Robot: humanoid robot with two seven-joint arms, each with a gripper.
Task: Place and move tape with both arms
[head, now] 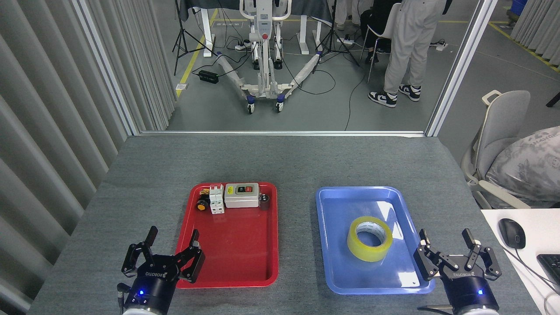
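The tape (370, 238) is seen lying flat, hole up, in the middle of the blue tray (337, 271), resting on the tray floor and touched by neither gripper. White printed core is visible inside the yellow roll.

The right gripper (450, 253) is positioned at the tray's near right corner, just beside the rim, near the tape but apart from it. Its fingers (423, 261) are spread, nothing held. Blue light is lit on its body.

The left gripper (170, 249) is placed at the near left corner of the red tray (236, 267), partly over its rim. Fingers are spread there too, nothing held, blue light lit.

In the red tray, a grey switch box (242, 195), a white breaker (216, 200) and a small yellow-and-black button (202, 205) are lined up along the far edge; a small dark part sits at the box's right end, type can't be told. Both trays are set side by side on the grey table (280, 157), well apart.

Beyond the table, a person's legs (400, 52) and a wheeled stand (264, 57) are seen on the floor.
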